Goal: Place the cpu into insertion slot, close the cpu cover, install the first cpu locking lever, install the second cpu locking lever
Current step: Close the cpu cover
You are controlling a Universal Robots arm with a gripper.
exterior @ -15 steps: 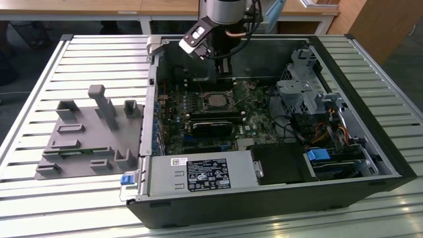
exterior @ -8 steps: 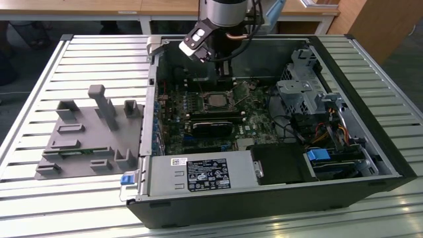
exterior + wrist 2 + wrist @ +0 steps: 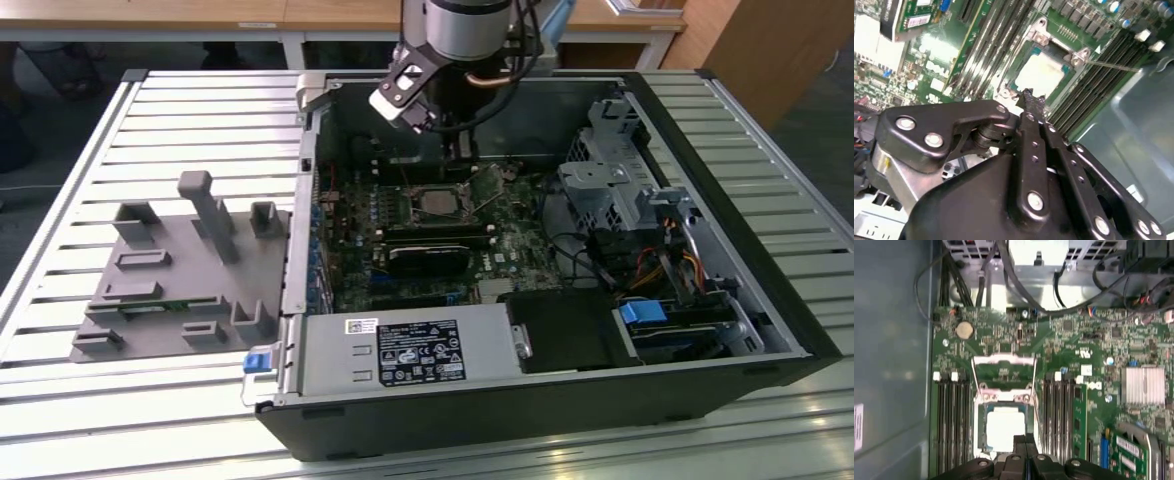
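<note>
Cover-closing step, by the look of it. Your gripper [image 3: 1020, 439], clenched on nothing, hovers at the cpu [image 3: 1004, 429], seated in the insertion slot [image 3: 977, 432]. The cpu cover [image 3: 1004, 358] stands open; closing it likely needs a push on its frame.

The circuit board [image 3: 1004, 335] is green, speckled with tiny silver and black parts. The chip [image 3: 1004, 429] is pale silvery white, in a dark socket [image 3: 979, 432] with a thin silver rim. The cover [image 3: 1003, 359] is bare silvery metal. The gripper [image 3: 1025, 439] is matt black with silver bolt heads. The memory slots [image 3: 951, 425] are black with white clips. The cooler [image 3: 1145, 385] is ribbed silver. In the exterior view the computer case [image 3: 534, 415] is black, its label [image 3: 416, 352] grey with a black block, the latch [image 3: 258, 362] blue, the holder [image 3: 160, 280] plain grey, the table [image 3: 80, 400] pale with ridged stripes
</note>
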